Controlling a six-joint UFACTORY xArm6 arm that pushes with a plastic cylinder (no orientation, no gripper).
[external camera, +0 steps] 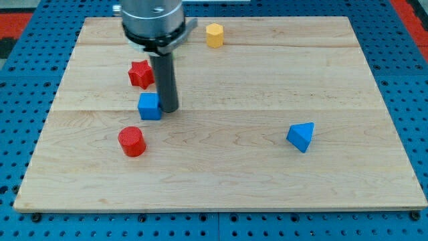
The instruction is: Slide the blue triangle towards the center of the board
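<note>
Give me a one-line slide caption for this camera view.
My tip rests beside the blue cube, far left of the blue triangle waiting at the board's right.

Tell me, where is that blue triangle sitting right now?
The blue triangle lies alone toward the view's right and lower part of the board, far from my tip.

Bright even overhead light, soft short shadows under blocks, sharp focus, no glare.

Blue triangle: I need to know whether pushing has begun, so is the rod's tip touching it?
No: my tip stands beside the blue cube at the view's left, far from the blue triangle.
</note>
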